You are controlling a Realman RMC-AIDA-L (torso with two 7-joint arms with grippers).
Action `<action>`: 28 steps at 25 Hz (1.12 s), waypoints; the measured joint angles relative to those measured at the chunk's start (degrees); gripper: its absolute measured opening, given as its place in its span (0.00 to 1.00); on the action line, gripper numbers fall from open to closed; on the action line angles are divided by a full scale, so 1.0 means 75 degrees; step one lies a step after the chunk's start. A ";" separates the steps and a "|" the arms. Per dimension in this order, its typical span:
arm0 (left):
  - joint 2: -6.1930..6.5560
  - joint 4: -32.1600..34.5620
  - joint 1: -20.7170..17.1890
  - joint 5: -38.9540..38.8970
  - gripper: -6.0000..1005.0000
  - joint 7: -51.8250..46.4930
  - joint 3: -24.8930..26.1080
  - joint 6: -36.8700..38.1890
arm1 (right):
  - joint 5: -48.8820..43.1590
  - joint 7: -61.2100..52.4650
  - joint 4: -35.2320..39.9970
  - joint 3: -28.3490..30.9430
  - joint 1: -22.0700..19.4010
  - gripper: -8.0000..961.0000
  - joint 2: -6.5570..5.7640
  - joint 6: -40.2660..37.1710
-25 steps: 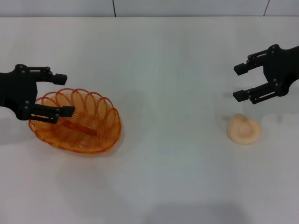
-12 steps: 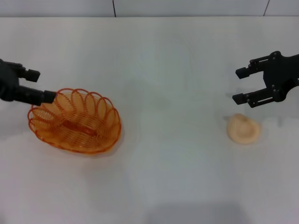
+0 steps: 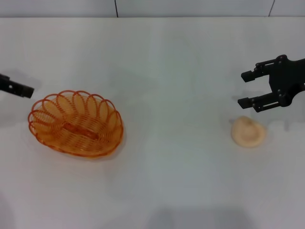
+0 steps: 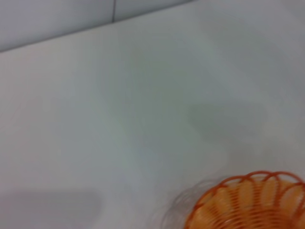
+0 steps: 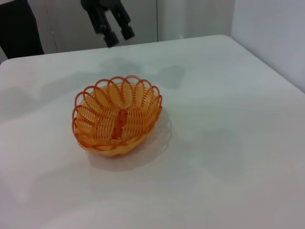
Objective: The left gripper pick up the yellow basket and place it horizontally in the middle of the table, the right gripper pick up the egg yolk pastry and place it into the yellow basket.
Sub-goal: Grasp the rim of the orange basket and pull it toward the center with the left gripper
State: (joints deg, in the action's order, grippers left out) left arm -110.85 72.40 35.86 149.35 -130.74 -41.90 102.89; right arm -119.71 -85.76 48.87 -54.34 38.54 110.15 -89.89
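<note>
On the white table (image 3: 162,67) the yellow basket (image 3: 76,123) sits left of centre, the left gripper (image 5: 112,25) raised clear of it, jaws apart and empty, while the right gripper (image 3: 249,88) hovers open and empty just beside the egg yolk pastry (image 3: 248,131).

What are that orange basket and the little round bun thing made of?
The yellow basket looks like woven plastic strands with a glossy orange-yellow finish: open loops along the rim, with the table visible through the weave. The egg yolk pastry seems to be matte, pale peach baked dough or a soft imitation; its smooth dome doesn't settle which.
</note>
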 joint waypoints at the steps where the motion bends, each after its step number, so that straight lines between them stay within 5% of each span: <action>1: -0.0012 -0.0079 0.0011 0.0085 0.84 -0.0015 -0.0055 -0.0075 | 0.0000 0.0006 0.0000 -0.0007 0.0006 0.75 0.0003 0.0001; 11: -0.0162 -0.1277 0.0215 0.0930 0.84 -0.0062 -0.0353 -0.1080 | -0.0002 0.0061 0.0000 -0.0009 -0.0004 0.74 0.0015 -0.0004; 28: -0.0511 -0.2586 0.0316 0.0866 0.84 0.0276 -0.0437 -0.2590 | 0.0001 0.0182 -0.0001 -0.0027 0.0003 0.73 0.0077 -0.0056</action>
State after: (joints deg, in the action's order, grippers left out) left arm -114.68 53.00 38.23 155.85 -128.67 -45.18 83.46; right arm -119.70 -84.40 48.86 -54.54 38.56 110.73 -90.31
